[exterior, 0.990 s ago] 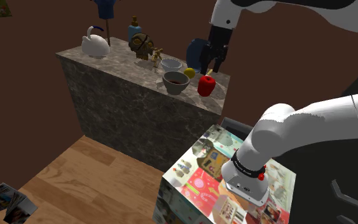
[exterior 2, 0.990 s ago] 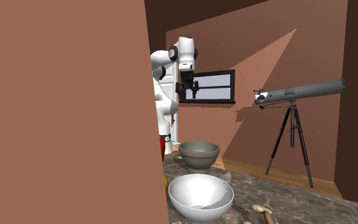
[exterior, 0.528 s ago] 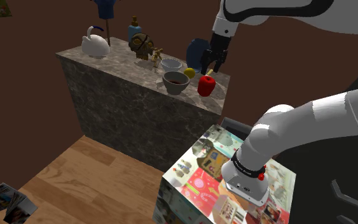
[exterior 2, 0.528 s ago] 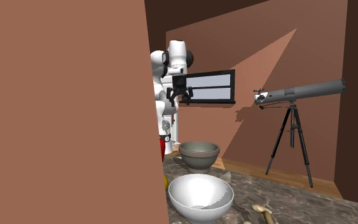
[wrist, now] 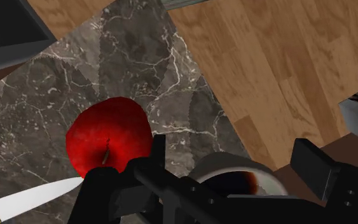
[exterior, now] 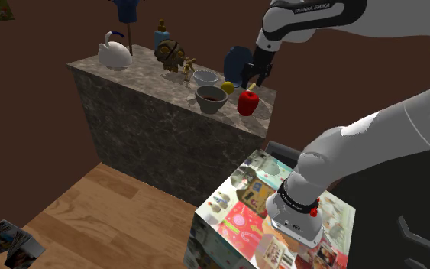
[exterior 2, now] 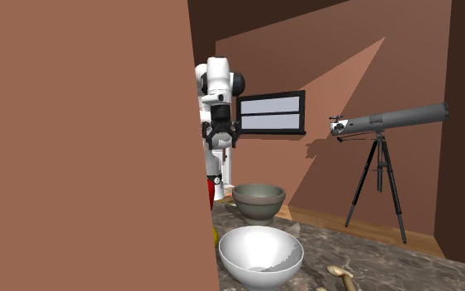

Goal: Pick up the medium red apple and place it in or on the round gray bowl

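Marble tops the bench [exterior: 144, 70], which stands on a wooden floor [exterior: 106, 199] between brown walls. Over its near end hangs the pincer [exterior: 253, 76], released, its two fingers spread apart and clasping nothing. In the shoulder view the red apple [exterior: 247, 102] sits on the bench at about six o'clock from the pincer, close under it but apart from the fingertips. Seen from the wrist, the apple stands stem up just beside one finger [wrist: 157, 153], not between the pair. I judge the pincer must shift sideways before it comes down.

The gray bowl [exterior: 211, 98] stands near the apple, at about nine o'clock from it in the shoulder view, and does not touch it. A yellow fruit [exterior: 227, 87] and a white bowl [exterior: 205, 77] lie further off, at about ten and eleven o'clock from the apple. A white knife blade [wrist: 31, 200] lies close by the apple on the marble.

As for progress, only the approach looks nearly made. The apple rests ungrasped on the bench. Closing on it, lifting it, carrying it the short way across and letting it go into the gray bowl are all left to do.
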